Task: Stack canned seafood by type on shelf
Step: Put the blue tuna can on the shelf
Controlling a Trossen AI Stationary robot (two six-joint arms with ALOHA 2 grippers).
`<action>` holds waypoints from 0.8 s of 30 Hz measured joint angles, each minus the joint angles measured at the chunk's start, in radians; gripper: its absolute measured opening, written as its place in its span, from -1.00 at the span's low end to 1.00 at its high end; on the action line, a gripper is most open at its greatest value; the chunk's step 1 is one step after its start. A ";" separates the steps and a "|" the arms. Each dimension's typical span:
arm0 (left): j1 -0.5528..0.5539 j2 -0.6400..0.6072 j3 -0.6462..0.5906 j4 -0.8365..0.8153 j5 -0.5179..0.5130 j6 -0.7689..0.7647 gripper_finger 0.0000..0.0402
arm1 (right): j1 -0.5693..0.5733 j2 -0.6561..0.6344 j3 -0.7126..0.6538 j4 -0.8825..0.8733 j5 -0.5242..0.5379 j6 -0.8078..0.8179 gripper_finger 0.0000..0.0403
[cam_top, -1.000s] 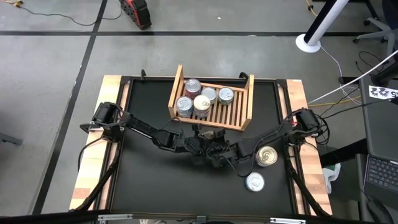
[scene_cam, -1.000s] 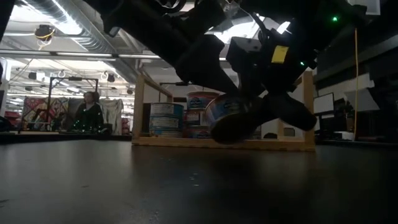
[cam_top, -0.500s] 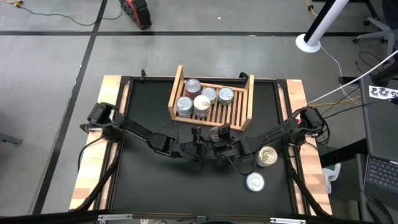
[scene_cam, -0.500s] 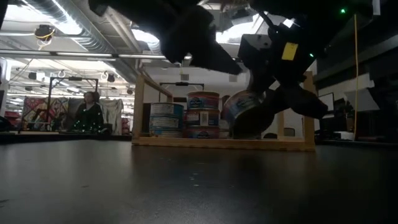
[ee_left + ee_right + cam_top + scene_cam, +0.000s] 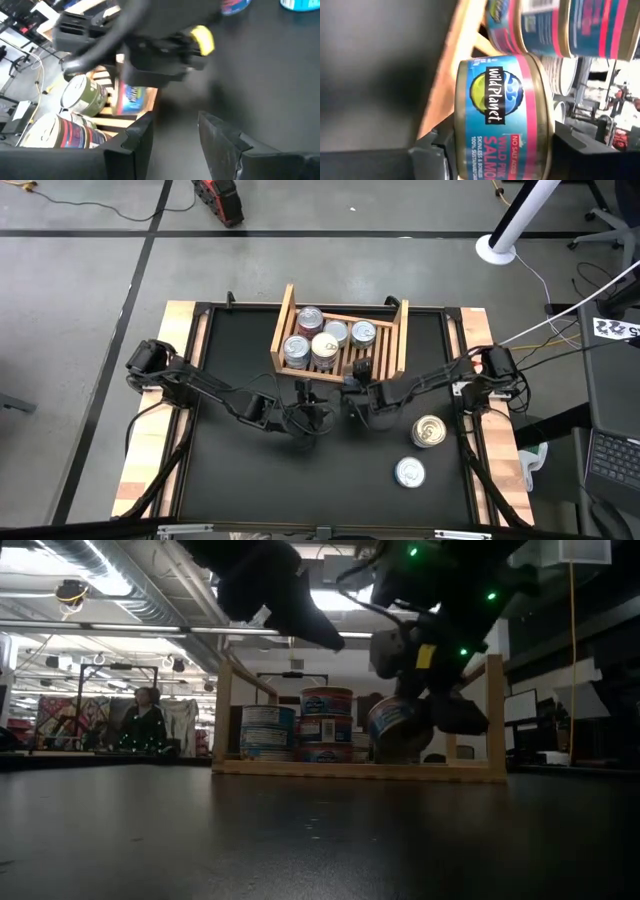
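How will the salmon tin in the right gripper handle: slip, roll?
The salmon tin is probably rigid metal with a glossy label, so it could slip in the right gripper. Held roughly upright over the shelf, it may roll if dropped edge-on.

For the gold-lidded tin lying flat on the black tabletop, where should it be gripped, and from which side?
Grip the gold-lidded tin across its curved side wall, coming straight down from above: it lies flat, lid up, and stands apart from the white-lidded tin, so opposite sides look free. The right end effector holds a salmon tin at the shelf.
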 joint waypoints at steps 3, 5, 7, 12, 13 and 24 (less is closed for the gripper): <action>0.000 0.000 -0.001 -0.014 0.000 -0.002 -0.25 | -0.049 0.000 0.000 0.002 0.000 -0.008 -0.10; 0.000 0.000 -0.001 -0.032 -0.001 -0.008 -0.25 | -0.079 0.000 0.000 0.005 0.000 -0.008 -0.07; 0.000 0.000 -0.001 -0.036 -0.001 -0.016 -0.25 | -0.108 0.000 0.000 0.013 -0.005 -0.010 0.00; 0.000 0.000 -0.001 -0.037 -0.001 -0.019 -0.25 | -0.180 0.000 0.001 0.027 -0.078 -0.012 0.02; 0.000 0.000 -0.001 -0.036 -0.001 -0.019 -0.25 | -0.193 0.000 0.001 0.027 -0.089 -0.012 0.00; 0.000 0.000 -0.002 -0.036 -0.001 -0.019 -0.25 | -0.268 -0.001 0.002 0.056 -0.204 -0.062 0.11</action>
